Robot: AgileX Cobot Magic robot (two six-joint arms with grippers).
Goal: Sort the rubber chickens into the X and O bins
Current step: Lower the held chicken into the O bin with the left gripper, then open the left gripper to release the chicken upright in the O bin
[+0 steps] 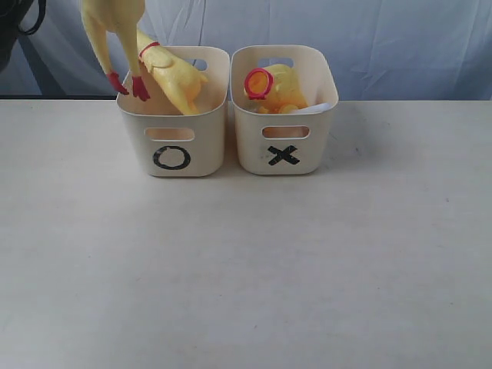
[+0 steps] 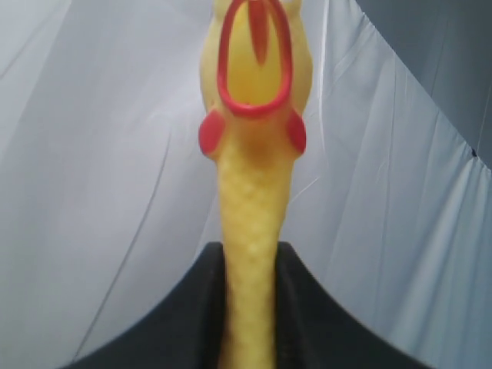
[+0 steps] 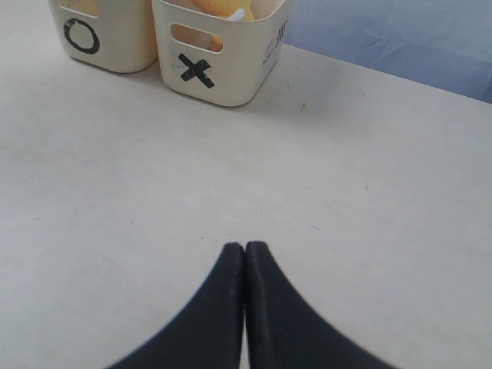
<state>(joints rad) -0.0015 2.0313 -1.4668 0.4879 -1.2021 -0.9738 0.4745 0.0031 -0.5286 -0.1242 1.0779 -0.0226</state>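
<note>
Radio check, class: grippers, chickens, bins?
Left gripper shut on chicken at O bin; right gripper shut, empty. Second chicken in O bin, third chicken in X bin. Nothing blocking.

A pale, off-white counter point(image 1: 246, 269) fills most of the exterior view, its matte surface marked by a few small dark specks and faint scuffs. Behind its far edge hangs a bluish-white cloth point(image 1: 400, 46), creased in long folds. A dark shape point(image 1: 19, 23) shows in the upper left corner. The light is soft and even, and the shadows are faint.
</note>
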